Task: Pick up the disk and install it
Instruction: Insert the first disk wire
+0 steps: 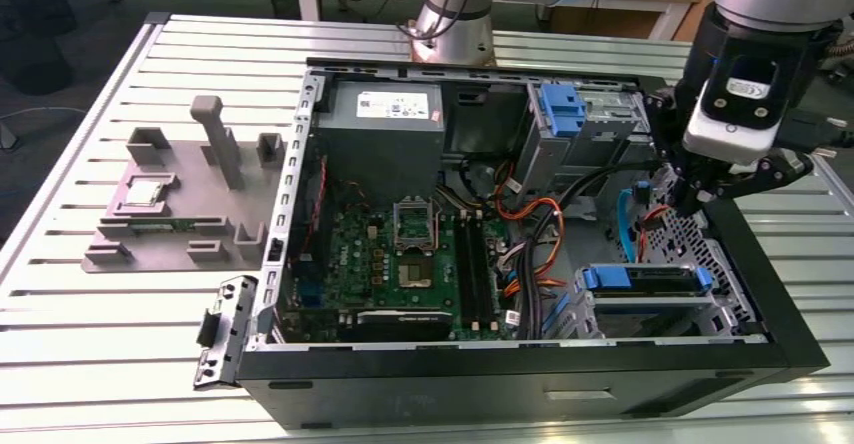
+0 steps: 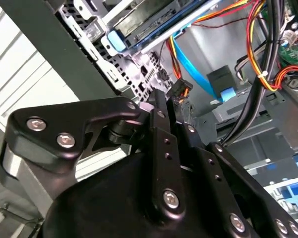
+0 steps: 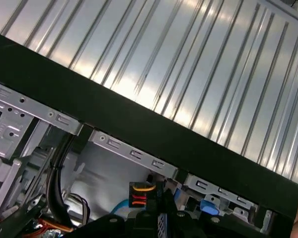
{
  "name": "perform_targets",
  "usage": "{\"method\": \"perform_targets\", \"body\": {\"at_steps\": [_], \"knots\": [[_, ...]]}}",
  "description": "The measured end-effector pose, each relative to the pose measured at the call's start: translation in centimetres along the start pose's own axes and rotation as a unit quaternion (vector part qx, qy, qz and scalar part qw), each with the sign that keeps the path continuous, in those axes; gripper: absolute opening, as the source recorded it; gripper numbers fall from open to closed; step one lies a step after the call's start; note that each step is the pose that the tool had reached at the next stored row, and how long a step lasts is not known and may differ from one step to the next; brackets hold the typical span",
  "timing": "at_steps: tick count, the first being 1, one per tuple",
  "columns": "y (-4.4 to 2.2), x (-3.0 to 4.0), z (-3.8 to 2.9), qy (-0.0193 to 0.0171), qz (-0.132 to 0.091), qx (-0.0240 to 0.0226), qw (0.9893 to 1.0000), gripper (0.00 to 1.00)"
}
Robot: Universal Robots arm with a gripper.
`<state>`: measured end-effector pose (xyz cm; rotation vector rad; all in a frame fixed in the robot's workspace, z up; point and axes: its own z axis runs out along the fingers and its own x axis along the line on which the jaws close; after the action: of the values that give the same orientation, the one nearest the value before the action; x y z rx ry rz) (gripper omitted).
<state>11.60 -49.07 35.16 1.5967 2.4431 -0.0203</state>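
Note:
The disk [image 1: 647, 278], silver in its blue carrier rail, lies in the drive cage at the front corner of the open computer case [image 1: 534, 369], on the exterior view's right. In the second wrist view the disk [image 2: 154, 22] sits in that metal cage with its blue rail end showing. My gripper [image 1: 690, 202] hangs inside the case by the perforated side wall, above and behind the disk and apart from it. Its black fingers [image 2: 159, 101] stand together, shut on something thin. A black power plug [image 2: 179, 90] with coloured wires sits just past the tips, and the plug [image 3: 141, 193] also appears in the first wrist view.
A second blue carrier [image 1: 566, 112] stands in the rear bay. Orange, blue and black cables [image 1: 541, 234] cross between the motherboard [image 1: 400, 254] and the cage. A grey fixture [image 1: 174, 204] with small parts sits on the slatted table at the exterior view's left.

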Motion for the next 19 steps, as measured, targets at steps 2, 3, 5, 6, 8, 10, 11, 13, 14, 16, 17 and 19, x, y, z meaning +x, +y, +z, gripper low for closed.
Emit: {"method": "perform_targets", "body": {"at_steps": [2,3,5,6,8,10,11,13,14,16,17,19], "knots": [[-0.03,-0.01,0.03,-0.0023,0.003,-0.0033,1.0,0.17],[-0.04,-0.03,0.06,-0.0034,0.005,-0.0047,1.0,0.17],[-0.08,-0.08,0.11,-0.0045,0.008,-0.0059,0.9999,0.17],[-0.1,-0.12,0.12,-0.0047,0.009,-0.0056,0.9999,0.17],[-0.22,-0.14,0.15,-0.0047,0.012,-0.0053,0.9999,0.17],[-0.52,-0.05,0.14,-0.0043,0.012,-0.006,0.9999,0.17],[-0.71,0.02,0.13,-0.004,0.013,-0.0067,0.9999,0.17],[-1.04,0.11,0.11,-0.0044,0.013,-0.008,0.9999,0.17],[-1.08,0.07,0.13,-0.0046,0.014,-0.0082,0.9999,0.17],[-1.14,-0.03,0.22,-0.0054,0.019,-0.0077,0.9998,0.17],[-1.17,-0.06,0.24,-0.0058,0.023,-0.0069,0.9997,0.17],[-1.19,-0.11,0.29,-0.007,0.032,-0.005,0.9994,0.17]]}}
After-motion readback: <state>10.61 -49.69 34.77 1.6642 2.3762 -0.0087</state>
